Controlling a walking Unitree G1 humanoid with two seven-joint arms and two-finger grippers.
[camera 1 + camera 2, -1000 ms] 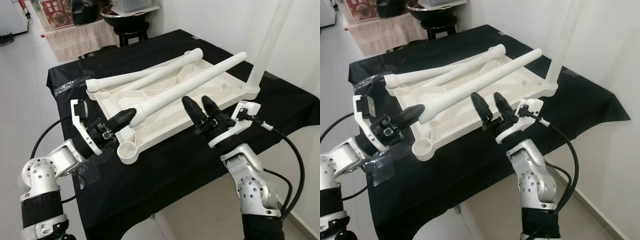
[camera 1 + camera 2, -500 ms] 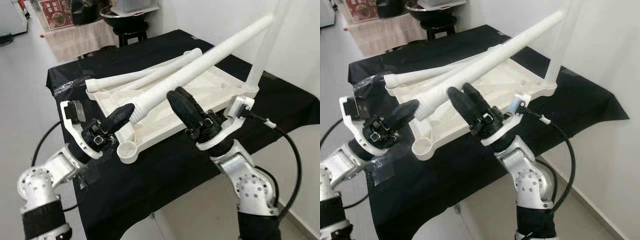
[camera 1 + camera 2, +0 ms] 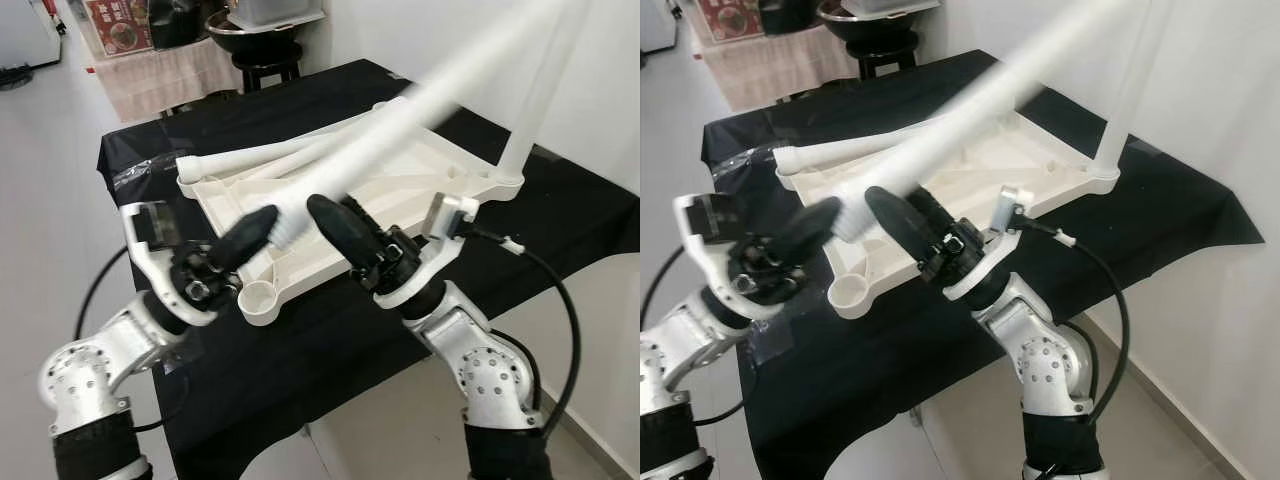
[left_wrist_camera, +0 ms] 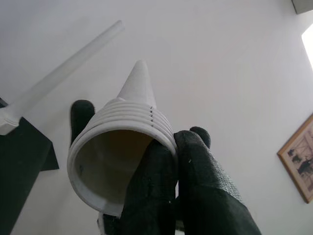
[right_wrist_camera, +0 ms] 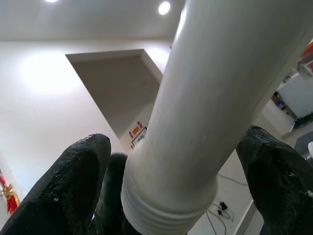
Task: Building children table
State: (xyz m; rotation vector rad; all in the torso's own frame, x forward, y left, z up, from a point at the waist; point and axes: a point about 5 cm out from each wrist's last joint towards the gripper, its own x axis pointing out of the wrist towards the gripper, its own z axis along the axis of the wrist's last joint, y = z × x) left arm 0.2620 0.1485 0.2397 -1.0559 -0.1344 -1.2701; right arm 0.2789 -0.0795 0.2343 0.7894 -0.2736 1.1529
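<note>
A white table top (image 3: 425,168) lies upside down on the black-covered table (image 3: 330,345). One white leg (image 3: 538,95) stands upright in its far right corner. Two more legs (image 3: 265,155) lie across it. A loose leg (image 3: 400,112), blurred, slants steeply up to the right. My left gripper (image 3: 262,226) is shut on its threaded end (image 4: 122,142), one finger inside the hollow end, the other outside. My right gripper (image 3: 335,214) is open beneath the leg (image 5: 220,88), which rests between its spread fingers (image 5: 73,171). An empty corner socket (image 3: 257,298) sits just below the held end.
A white wall runs close along the right side of the table. Behind the table stand a black stool (image 3: 262,62) and a low stand with a beige cloth (image 3: 165,75). Pale floor lies to the left and in front.
The loose leg has swung from lying flat to slanting steeply upward. My right gripper moved left, under the leg near its threaded end. The left gripper kept its hold and tilted up.
</note>
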